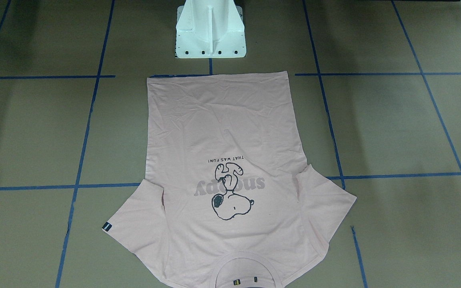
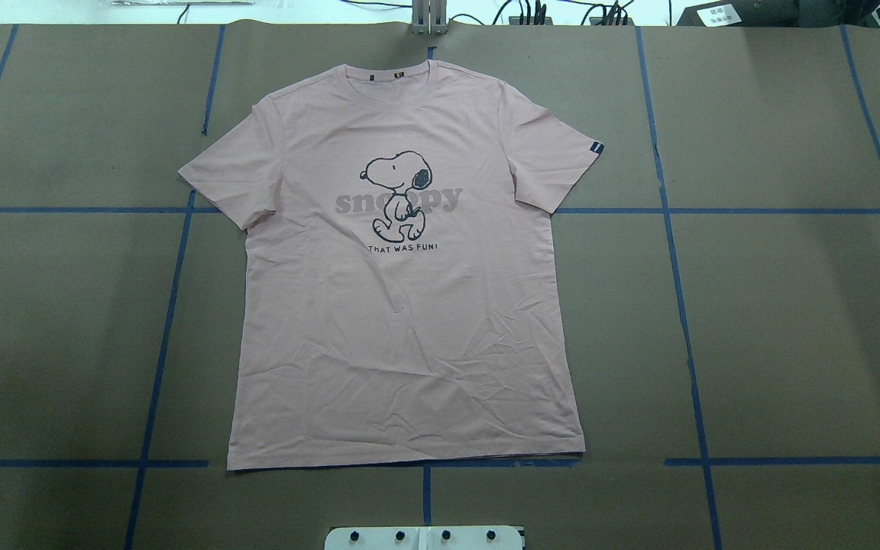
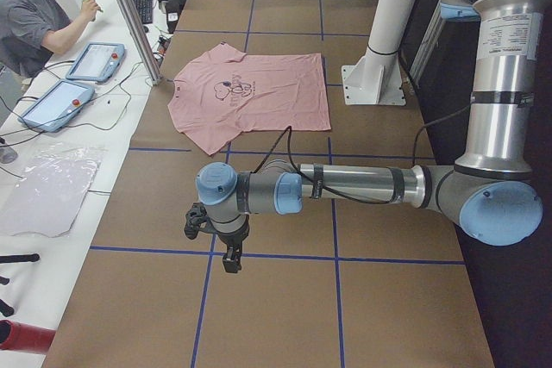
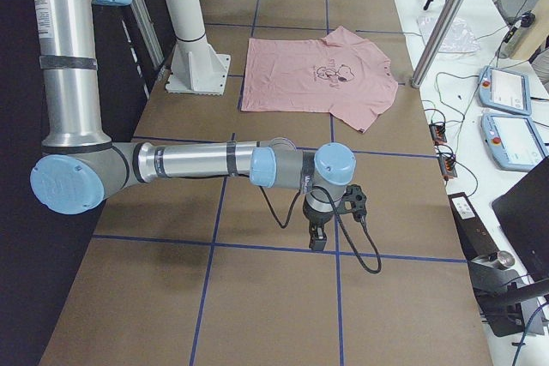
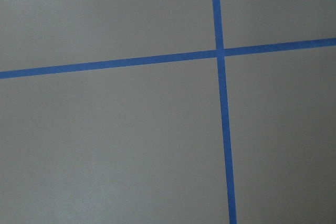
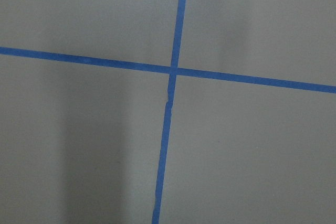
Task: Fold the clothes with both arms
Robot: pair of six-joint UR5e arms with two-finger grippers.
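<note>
The pale pink T-shirt [image 2: 402, 321] lies flat and spread out, print side up, in the middle of the brown table, collar away from the robot's base; it also shows as the T-shirt [image 1: 222, 132], [image 3: 259, 101], [image 4: 300, 83]. A small dark tag [image 2: 596, 148] sits on one sleeve. My left gripper [image 3: 231, 260] hangs over bare table far from the shirt, at the table's left end. At the opposite end my right gripper [image 4: 316, 240] hangs likewise. I cannot tell whether either is open or shut. Both wrist views show only table and blue tape [image 5: 220, 53].
The white pedestal base [image 1: 210, 32] stands just behind the shirt's hem. Blue tape lines [image 2: 677, 210] grid the table. A person [image 3: 34, 15], two teach pendants [image 3: 95, 62] and a metal post [image 3: 129, 15] are at the far side bench.
</note>
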